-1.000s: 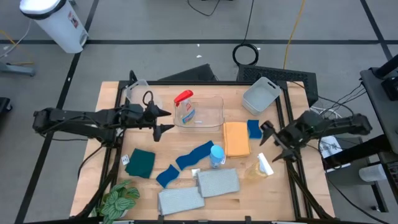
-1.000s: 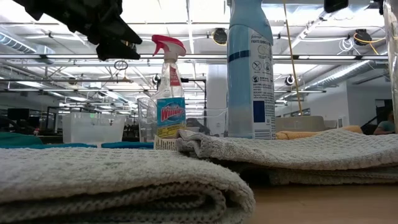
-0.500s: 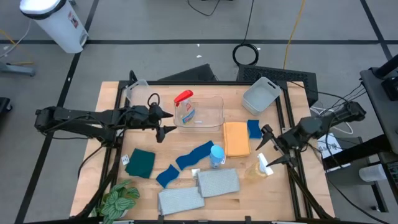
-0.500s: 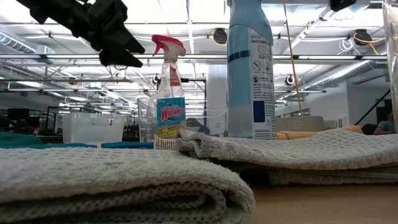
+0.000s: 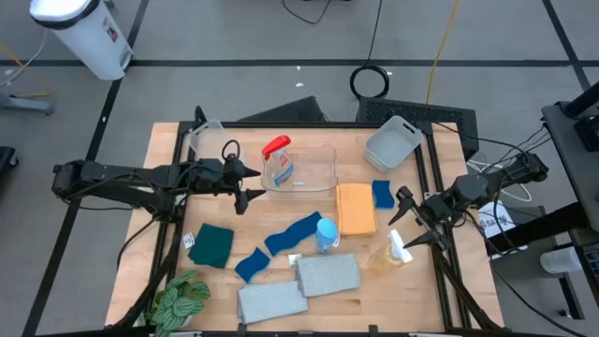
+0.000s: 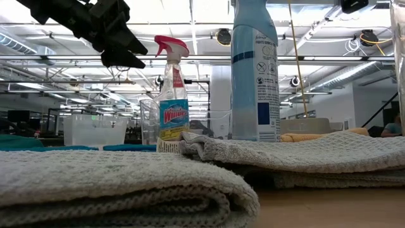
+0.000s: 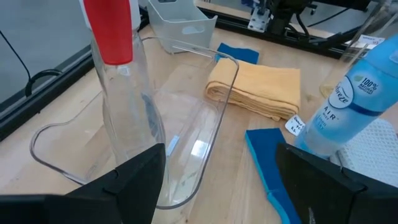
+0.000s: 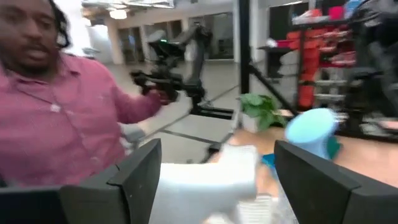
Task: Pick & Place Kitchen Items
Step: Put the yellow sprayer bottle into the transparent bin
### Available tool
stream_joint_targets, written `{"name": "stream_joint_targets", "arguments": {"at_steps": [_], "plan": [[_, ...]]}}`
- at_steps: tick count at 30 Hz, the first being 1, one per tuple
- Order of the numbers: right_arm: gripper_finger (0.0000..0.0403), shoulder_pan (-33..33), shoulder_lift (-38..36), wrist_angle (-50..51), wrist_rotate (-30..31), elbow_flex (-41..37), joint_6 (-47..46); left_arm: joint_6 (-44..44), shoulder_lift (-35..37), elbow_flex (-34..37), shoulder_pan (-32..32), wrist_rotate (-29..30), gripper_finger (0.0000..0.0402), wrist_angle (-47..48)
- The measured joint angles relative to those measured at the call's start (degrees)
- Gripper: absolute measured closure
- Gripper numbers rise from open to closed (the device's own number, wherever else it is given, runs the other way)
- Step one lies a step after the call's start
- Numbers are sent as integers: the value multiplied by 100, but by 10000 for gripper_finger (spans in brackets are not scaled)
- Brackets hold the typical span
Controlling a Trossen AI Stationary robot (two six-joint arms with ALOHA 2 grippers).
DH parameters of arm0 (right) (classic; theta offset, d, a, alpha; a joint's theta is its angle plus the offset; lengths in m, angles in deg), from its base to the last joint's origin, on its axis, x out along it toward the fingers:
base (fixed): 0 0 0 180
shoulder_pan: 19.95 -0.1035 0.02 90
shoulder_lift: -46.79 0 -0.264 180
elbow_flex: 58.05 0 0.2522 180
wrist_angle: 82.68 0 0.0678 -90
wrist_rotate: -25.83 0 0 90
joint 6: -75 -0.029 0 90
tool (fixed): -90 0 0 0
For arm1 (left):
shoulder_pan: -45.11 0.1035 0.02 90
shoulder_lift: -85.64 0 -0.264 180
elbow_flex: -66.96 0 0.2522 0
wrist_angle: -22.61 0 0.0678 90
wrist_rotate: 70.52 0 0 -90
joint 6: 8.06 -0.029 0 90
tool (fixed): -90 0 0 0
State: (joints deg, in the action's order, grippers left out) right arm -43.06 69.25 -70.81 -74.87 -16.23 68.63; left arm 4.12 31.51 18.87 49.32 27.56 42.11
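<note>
- The white-trigger bottle (image 5: 397, 249) stands upright on the counter (image 5: 168, 150), just beside the right end effector (image 5: 402, 227) and a little toward the counter's front edge from its tips; in the right wrist view its white head (image 8: 214, 180) shows between the two dark fingers (image 8: 323, 186)
- Its long axis seems to run roughly crosswise to the line the fingers point along, though the bottle's clear body is hard to make out from above
- The right end effector is far nearer to it than the left; its fingers are spread wide with nothing between them
- The right arm reaches in from the counter's right side, wrist roughly level beside the bottle; my guess is this is the item about to be picked
- The left end effector (image 5: 246, 183) hovers wide apart and empty, just beside the red-trigger bottle (image 5: 278, 164) standing in the clear tub (image 5: 323, 173)
- A person in a pink shirt (image 8: 56, 130) stands beyond the counter
</note>
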Motion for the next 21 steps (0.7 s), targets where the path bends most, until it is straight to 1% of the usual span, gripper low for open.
{"name": "stream_joint_targets", "arguments": {"at_steps": [2, 4, 7, 10, 12, 14, 17, 21], "plan": [[124, 0, -2, -204, -157, -3, -229, 2, 0, 0, 0, -1, 94, 0], [124, -1, 0, -393, -174, -3, -289, 2, 0, 0, 0, -2, 94, 0], [124, 0, -3, -234, -304, -3, -335, 2, 0, 0, 0, -2, 94, 0], [124, 0, -52, -160, -308, -1, -534, 2, 0, 0, 0, -1, 94, -2], [124, 0, -161, 25, -297, 44, -462, 4, 0, 0, 0, -1, 94, -2], [124, 14, -301, 172, -176, 102, -154, 4, 0, 0, 0, 0, 94, -8], [124, 29, -549, 562, 247, 137, 135, 29, 0, 0, 0, -1, 94, -85], [124, 27, -833, 1340, 419, 130, -143, 35, 0, 0, 0, 0, 94, -184]]}}
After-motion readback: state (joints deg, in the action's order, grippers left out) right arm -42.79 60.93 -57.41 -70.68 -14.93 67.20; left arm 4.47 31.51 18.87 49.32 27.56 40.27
